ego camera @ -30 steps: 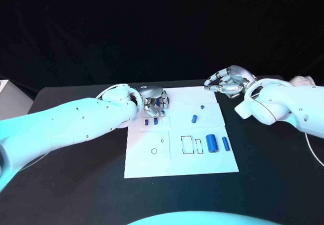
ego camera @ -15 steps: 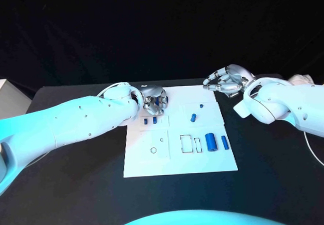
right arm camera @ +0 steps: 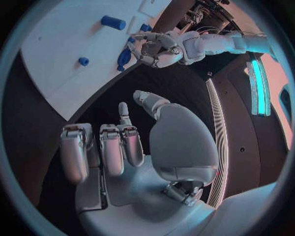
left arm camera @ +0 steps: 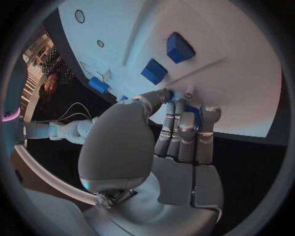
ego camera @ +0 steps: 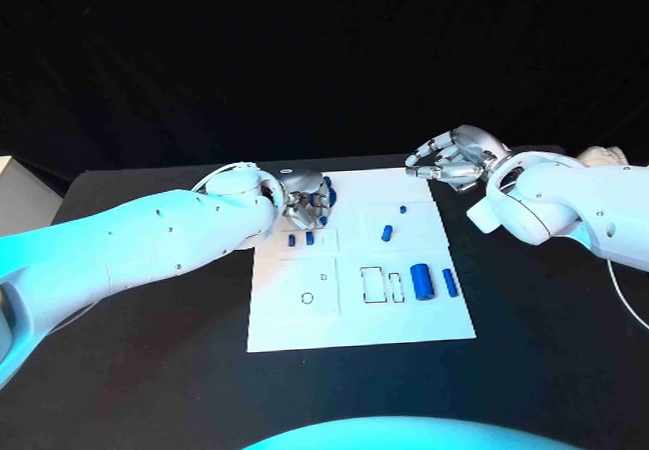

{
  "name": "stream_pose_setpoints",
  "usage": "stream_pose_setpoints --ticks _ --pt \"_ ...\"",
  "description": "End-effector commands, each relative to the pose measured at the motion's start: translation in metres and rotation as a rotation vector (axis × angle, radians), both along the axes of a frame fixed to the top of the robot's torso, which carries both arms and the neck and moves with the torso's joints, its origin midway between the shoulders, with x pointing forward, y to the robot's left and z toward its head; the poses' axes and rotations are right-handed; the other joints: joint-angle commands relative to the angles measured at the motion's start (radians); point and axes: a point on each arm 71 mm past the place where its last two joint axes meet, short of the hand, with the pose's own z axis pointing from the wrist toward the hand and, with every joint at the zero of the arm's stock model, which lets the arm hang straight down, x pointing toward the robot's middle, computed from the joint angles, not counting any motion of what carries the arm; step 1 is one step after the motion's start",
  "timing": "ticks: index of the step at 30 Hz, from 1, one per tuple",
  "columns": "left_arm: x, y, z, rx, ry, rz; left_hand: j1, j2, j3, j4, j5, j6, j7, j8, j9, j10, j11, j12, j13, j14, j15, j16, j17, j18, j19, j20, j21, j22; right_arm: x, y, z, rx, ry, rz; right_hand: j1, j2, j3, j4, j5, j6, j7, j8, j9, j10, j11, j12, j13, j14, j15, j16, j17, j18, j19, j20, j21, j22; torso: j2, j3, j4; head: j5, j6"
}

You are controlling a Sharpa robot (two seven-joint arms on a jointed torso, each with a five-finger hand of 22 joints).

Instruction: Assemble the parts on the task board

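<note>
On the black bench (ego camera: 159, 392) lies the flat white rectangular task board (ego camera: 361, 323), and the silver left hand (ego camera: 306, 202) sits over its far left corner, at the end of the white left arm (ego camera: 138, 248) that reaches in from the left. Its fingers (left arm camera: 184, 132) are curled around a small blue part (left arm camera: 191, 112), with the thumb closing in from the side, but the hand is still part open and does not yet grip that piece. Just near of the hand, two small blue blocks (ego camera: 301, 240) stand side by side on the board. Toward the middle, a short blue peg (ego camera: 387, 233) and a tiny blue piece (ego camera: 404, 212) lie apart from each other. At the right side a thick blue cylinder (ego camera: 422, 283) and a thin blue bar (ego camera: 450, 283) lie side by side. Off the far right corner of the board, the silver right hand (ego camera: 452, 162) hovers over the bench, its fingers (right arm camera: 110, 147) curled inward and holding nothing.
</note>
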Motion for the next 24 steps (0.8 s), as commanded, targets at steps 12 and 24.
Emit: stream_pose_setpoints --ticks 12,24 --pt "-0.002 -0.0034 -0.0003 -0.015 0.018 -0.018 -0.007 0.013 0.015 -0.011 -0.003 0.02 -0.002 -0.015 -0.004 0.04 -0.008 -0.013 -0.011 0.016 -0.004 0.019 0.009 -0.011 0.018 0.0 0.026 0.022 -0.0003 0.0021 0.0005 0.0 -0.006 0.015 0.005 -0.001 0.003 0.005 0.004 0.006 0.001 -0.005 0.001 0.106 0.003 0.004 0.263 0.106 0.004 0.004 0.263 0.007 0.081 0.003 -0.001 0.232 0.0 0.0001 -0.0005 0.003 -0.001" --pt "-0.0019 -0.0048 -0.002 -0.015 0.03 -0.018 -0.015 0.01 0.019 -0.015 -0.003 0.012 0.002 -0.033 -0.01 0.042 -0.006 -0.035 -0.024 0.015 -0.004 0.022 -0.001 -0.012 0.018 -0.001 0.03 0.026 -0.0007 0.0023 0.0007 0.0 -0.007 0.016 0.005 -0.001 0.003 0.005 0.004 0.006 0.001 -0.005 0.001 0.106 0.003 0.004 0.263 0.106 0.004 0.004 0.263 0.007 0.081 0.003 -0.001 0.232 0.0 0.0002 -0.0022 0.002 -0.003"
